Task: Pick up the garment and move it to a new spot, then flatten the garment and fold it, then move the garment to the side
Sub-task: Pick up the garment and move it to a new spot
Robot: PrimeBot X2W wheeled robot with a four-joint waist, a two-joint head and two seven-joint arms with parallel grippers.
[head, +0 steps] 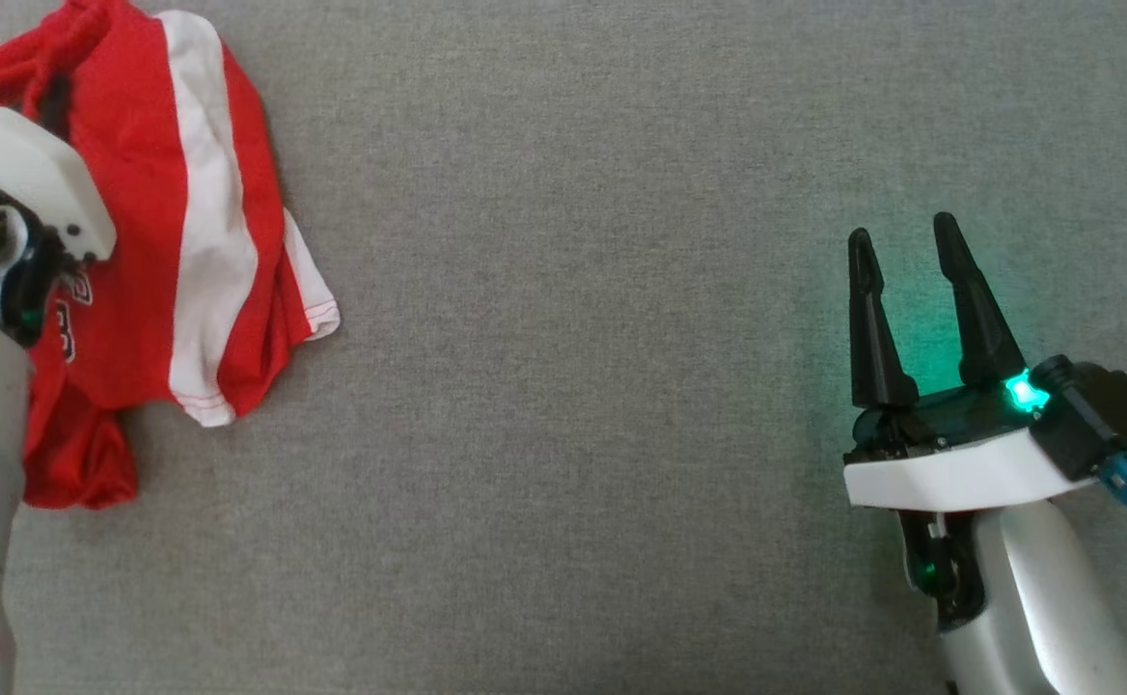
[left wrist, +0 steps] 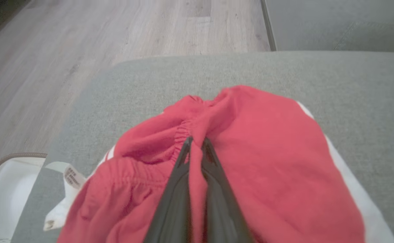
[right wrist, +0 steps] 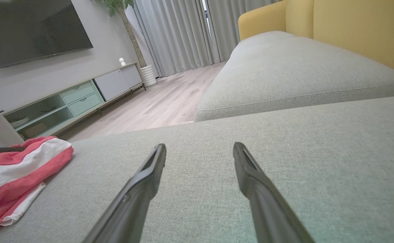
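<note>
Left wrist view: the left hand (left wrist: 196, 141) gripped a fold of the red garment (left wrist: 268, 162) bunched beneath it on the sofa cushion (left wrist: 352, 84), pick-up apparently under way, a lift seemingly next; the right hand (head: 901, 230) stood released, well clear.

Soft, even daylight fills all three views, and shadows are faint. In the head view a green lamp (head: 1025, 393) on the right gripper (head: 901, 229) tints the sofa (head: 573, 434) around it. The left wrist view is hazy: the garment (left wrist: 251, 152) looks washed pink and the fingers (left wrist: 173, 202) are blurred. The right wrist view bends at its edges, and the curtains (right wrist: 183, 30) glow pale.
</note>
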